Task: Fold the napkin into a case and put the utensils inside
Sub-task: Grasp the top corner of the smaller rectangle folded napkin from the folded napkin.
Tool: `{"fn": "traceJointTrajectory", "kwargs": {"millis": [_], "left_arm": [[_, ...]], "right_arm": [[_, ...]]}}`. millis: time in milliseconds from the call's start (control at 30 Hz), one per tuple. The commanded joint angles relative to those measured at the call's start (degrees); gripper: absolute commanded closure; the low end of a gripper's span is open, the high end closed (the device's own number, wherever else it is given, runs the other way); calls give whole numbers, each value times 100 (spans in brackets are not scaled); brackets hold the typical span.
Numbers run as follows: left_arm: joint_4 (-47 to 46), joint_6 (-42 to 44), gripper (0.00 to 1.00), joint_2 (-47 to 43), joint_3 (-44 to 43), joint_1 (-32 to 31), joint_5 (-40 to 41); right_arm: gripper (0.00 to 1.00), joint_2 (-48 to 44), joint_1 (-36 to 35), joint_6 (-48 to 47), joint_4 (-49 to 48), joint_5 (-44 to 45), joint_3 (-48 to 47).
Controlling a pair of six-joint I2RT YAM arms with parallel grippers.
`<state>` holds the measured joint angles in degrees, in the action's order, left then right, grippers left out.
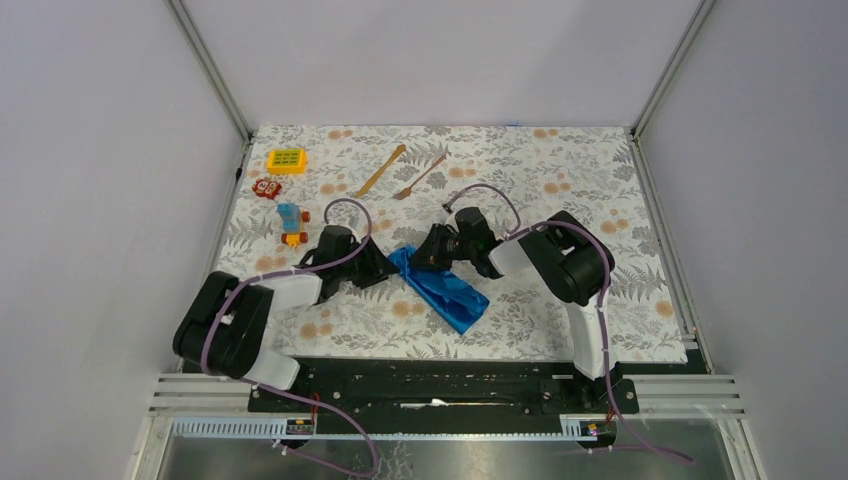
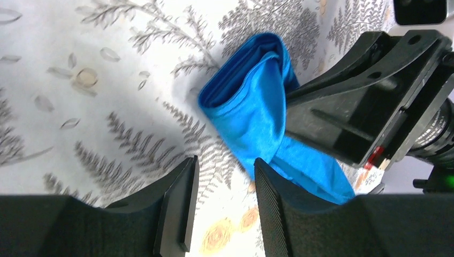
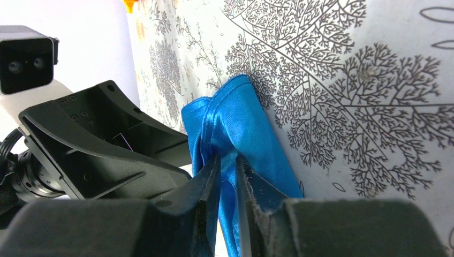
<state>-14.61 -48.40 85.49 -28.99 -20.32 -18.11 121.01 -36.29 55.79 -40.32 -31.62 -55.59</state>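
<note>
1. The napkin lies on the counter as a loose, bunched diagonal roll, in my judgement not yet a flat case. The right tool is nearly closed and pinches a fold at the napkin's far end. A sideways pull could let the slick cloth slip out or the layers unroll.
2. The left tool stands just beside that same end of the napkin. Its jaws are moderately apart, with only counter between them. Closing there would catch nothing, or a single layer, and skew the fold.
3. Both tools crowd one end of the napkin, so a careless move risks a knock between them.
4. The fork and knife lie well beyond the napkin. If its opening is left crumpled, they would likely snag or shove the cloth along.
</note>
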Motion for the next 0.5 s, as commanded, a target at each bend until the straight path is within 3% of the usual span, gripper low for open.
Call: {"fn": "traceJointTrajectory", "kwargs": {"millis": [0, 200, 367, 467], "left_arm": [[585, 137, 52, -579, 125, 160, 200], [441, 194, 56, -174, -3, 273, 114], [119, 112, 59, 279, -55, 274, -16], [72, 105, 58, 383, -82, 265, -9]], "right_arm": [[75, -290, 61, -55, -116, -161, 193], [74, -511, 90, 19, -152, -218, 210], [87, -509, 102, -31, -99, -283, 115], [89, -368, 69, 50, -214, -295, 62]]}}
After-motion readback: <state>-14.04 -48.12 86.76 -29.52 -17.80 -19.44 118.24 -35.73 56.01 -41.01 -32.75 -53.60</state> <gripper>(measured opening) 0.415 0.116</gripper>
